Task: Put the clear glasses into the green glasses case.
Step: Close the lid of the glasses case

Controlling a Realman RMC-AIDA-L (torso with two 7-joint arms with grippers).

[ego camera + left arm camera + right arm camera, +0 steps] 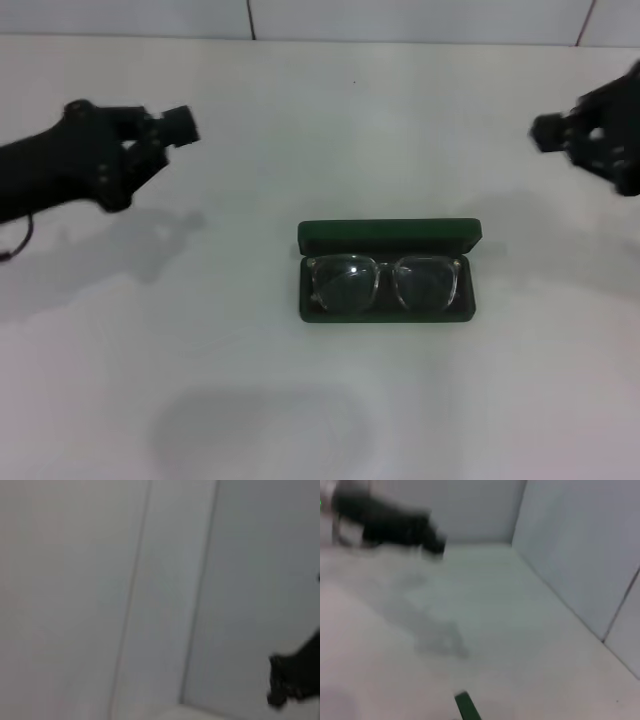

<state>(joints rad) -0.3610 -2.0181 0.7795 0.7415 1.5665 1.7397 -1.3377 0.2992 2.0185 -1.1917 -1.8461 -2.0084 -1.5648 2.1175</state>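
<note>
Head view only: one pair of glasses (385,283) lying in one open case (388,270), mid-table (300,120); left gripper (165,135) and right gripper (570,135) both raised, jaws unclear.

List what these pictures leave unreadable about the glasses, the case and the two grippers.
- Clear plastic glasses in the open dark green hard case: head view, temple arms too faint to trace.
- Case in the right wrist view: only a green corner, cut by the edge.
- Left gripper: blurred, finger gap unreadable.
- Right gripper: blurred, partly cut by the edge.
- Left wrist view: wall panels and a dark, blurred gripper part at the right edge.
</note>
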